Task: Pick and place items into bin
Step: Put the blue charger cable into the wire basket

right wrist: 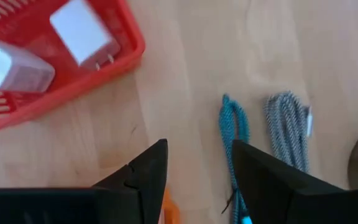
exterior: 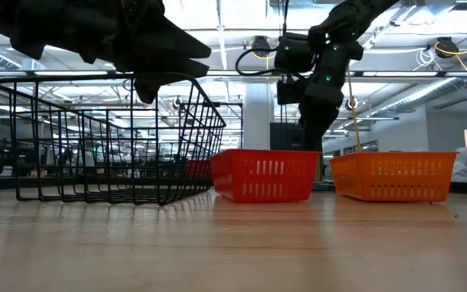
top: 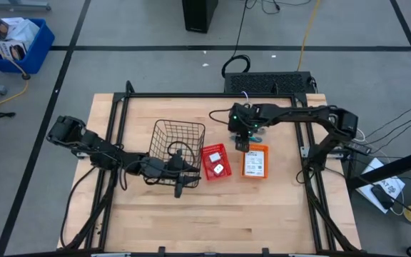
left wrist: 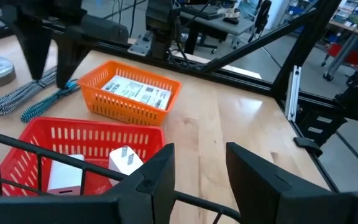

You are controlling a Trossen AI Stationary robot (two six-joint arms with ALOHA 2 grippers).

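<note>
Right pincer over the 2 cables; left pincer at the basket rim.

My right pincer [right wrist: 194, 171] hangs fingers apart, empty, above the blue braided cable [right wrist: 234, 152], which lies beside the grey braided cable [right wrist: 289, 134] on the tabletop [top: 191, 221], long axes parallel; cable ends cut off. My left pincer [left wrist: 197, 168], fingers apart, empty, sits over the wire basket [top: 179, 138] edge. 2 white chargers [right wrist: 82, 31] lie in the red bin [top: 215, 162]; orange bin [top: 255, 160] beside it.
</note>
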